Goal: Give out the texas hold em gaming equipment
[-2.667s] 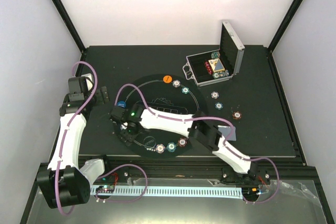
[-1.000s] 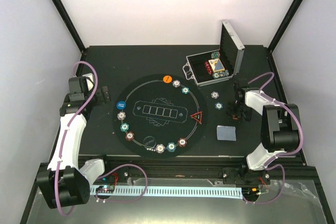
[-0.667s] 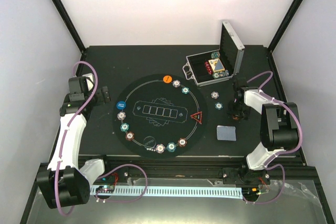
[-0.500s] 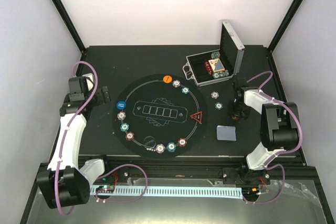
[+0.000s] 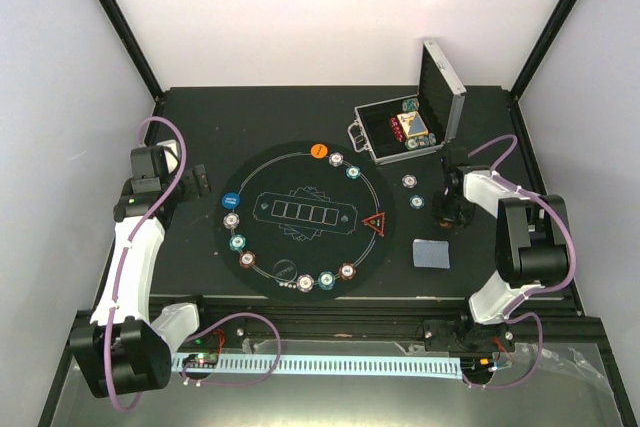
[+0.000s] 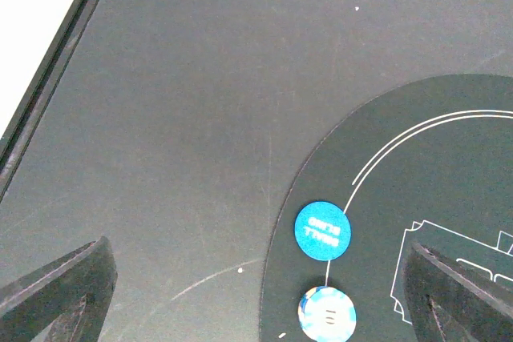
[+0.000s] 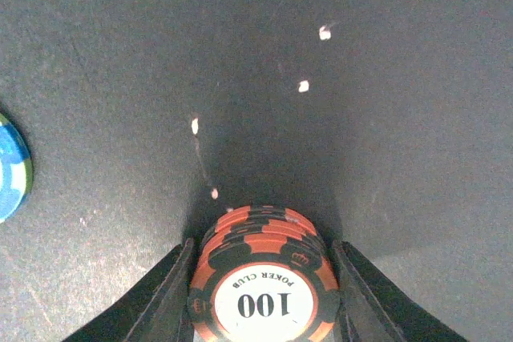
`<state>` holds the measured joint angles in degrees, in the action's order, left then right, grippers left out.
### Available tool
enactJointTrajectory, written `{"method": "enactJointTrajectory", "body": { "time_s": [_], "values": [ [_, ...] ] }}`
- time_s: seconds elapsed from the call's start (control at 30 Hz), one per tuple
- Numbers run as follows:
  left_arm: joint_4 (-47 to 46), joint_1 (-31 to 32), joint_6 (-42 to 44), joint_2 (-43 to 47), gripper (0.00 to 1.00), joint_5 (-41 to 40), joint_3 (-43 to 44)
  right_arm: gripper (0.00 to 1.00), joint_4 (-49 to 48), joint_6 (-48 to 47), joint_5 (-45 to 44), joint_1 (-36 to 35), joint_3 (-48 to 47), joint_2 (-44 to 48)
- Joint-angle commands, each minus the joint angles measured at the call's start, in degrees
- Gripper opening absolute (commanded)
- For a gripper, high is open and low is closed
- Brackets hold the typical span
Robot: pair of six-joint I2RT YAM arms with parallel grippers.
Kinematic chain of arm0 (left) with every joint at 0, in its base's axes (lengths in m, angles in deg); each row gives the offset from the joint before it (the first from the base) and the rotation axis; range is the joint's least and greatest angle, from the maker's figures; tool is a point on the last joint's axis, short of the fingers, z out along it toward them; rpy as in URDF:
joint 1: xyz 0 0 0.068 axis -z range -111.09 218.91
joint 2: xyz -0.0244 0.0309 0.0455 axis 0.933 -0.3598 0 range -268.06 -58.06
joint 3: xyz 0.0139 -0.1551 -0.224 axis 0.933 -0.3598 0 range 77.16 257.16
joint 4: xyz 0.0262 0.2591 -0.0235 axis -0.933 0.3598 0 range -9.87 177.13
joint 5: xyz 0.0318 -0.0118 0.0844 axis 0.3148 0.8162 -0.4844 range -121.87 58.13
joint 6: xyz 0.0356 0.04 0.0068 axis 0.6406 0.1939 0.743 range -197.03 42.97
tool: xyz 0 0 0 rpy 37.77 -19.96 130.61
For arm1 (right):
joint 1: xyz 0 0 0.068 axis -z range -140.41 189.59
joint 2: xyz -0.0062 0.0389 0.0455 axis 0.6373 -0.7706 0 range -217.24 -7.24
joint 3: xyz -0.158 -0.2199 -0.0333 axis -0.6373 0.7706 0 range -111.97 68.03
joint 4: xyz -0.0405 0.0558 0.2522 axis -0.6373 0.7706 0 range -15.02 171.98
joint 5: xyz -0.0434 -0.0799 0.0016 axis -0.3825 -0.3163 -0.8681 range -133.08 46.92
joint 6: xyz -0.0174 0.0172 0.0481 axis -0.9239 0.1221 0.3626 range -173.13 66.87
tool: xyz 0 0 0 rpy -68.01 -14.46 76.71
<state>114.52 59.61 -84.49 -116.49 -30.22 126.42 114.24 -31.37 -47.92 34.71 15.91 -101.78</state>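
In the right wrist view a stack of red-brown and black poker chips (image 7: 263, 278) marked 100 sits on the black table. My right gripper (image 7: 263, 274) is shut on it, one finger pressed against each side. From above, the right gripper (image 5: 449, 214) covers that stack, right of the round mat (image 5: 300, 242). A teal chip and a white chip lie just left of it. My left gripper (image 6: 255, 278) is open above the mat's left edge, over a blue disc (image 6: 322, 230) and a white chip (image 6: 327, 314). On the mat's ring lie an orange disc (image 5: 318, 150), a red triangle marker (image 5: 376, 224) and several chips (image 5: 326, 280).
The open silver case (image 5: 410, 130) stands at the back right with chips and cards inside. A grey-blue deck of cards (image 5: 431, 252) lies on the table in front of my right gripper. A teal chip (image 7: 10, 167) shows at the left edge of the right wrist view.
My right arm swung back from the mat's left side to the right of the table, then its jaws shut on the red-brown chip stack. The left arm has not moved.
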Motion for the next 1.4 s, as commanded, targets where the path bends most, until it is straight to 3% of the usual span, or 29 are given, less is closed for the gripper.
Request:
{"method": "enactJointTrajectory", "body": {
  "time_s": [0.0, 0.3, 0.53, 0.83, 1.37],
  "values": [
    [-0.02, 0.19, 0.61, 1.4, 0.99, 0.26, 1.13, 0.35, 3.28, -0.27, -1.69, -1.79, -2.5, 2.06],
    [0.0, 0.24, 0.53, 1.4, 0.99, 0.26, 1.07, 0.35, 6.13, 1.28, -1.59, -9.67, -8.82, 0.41],
    [0.0, 0.17, 0.59, 1.49, 0.99, 0.22, 1.01, 0.35, 7.75, 1.47, -1.44, -17.13, -22.38, -10.41],
    [0.0, 0.23, 0.61, 1.31, 0.99, -0.02, 0.92, 0.35, 10.9, -0.99, 0.02, -21.45, -38.69, -24.15],
    [0.0, 0.2, 0.63, 0.78, 0.99, 0.1, 0.89, 0.36, 12.76, -3.45, 0.79, -24.03, -46.77, -32.32]
  ]
}}
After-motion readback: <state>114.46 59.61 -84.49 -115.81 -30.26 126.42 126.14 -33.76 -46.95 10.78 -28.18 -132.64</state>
